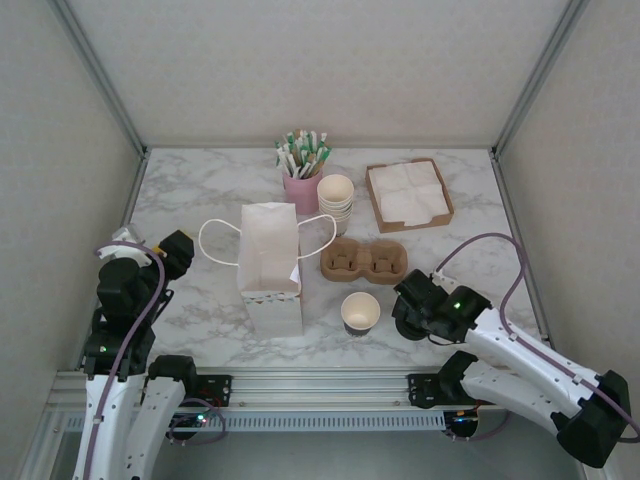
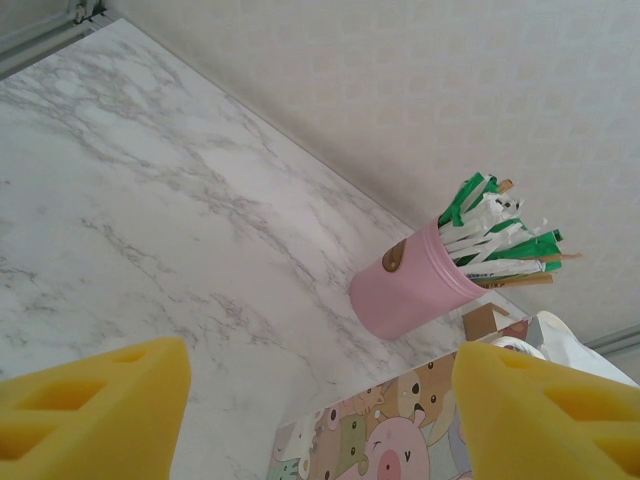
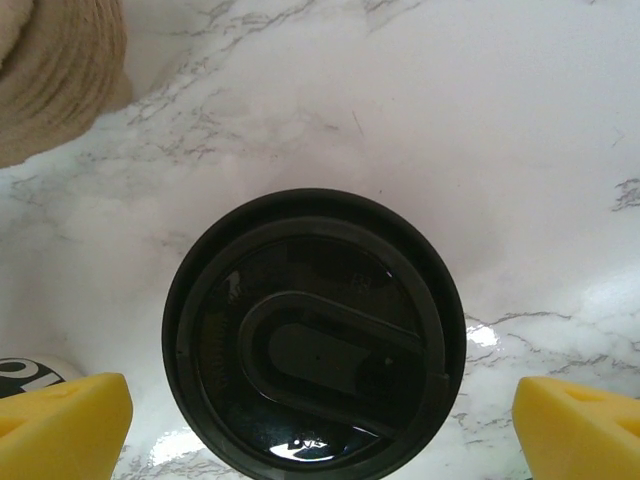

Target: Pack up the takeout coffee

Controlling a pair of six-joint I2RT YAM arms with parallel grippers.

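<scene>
The takeout coffee is in view. Its round black lid [image 3: 315, 335] is straight below my right gripper [image 3: 320, 430], whose yellow fingers stand wide on either side without touching it. From above, that gripper [image 1: 410, 308] hovers at the front right, beside a lidless cream cup [image 1: 360, 312]. A white paper bag [image 1: 270, 265] stands mid-table, its cartoon-printed side [image 2: 400, 435] facing my left gripper [image 2: 320, 420]. The left gripper [image 1: 172, 252] is open and holds nothing, left of the bag.
A brown cup carrier [image 1: 364, 260] sits right of the bag. Behind it are a stack of cream cups [image 1: 336, 200], a pink holder of straws [image 1: 300, 188] and a napkin tray [image 1: 408, 195]. Enclosure walls ring the table.
</scene>
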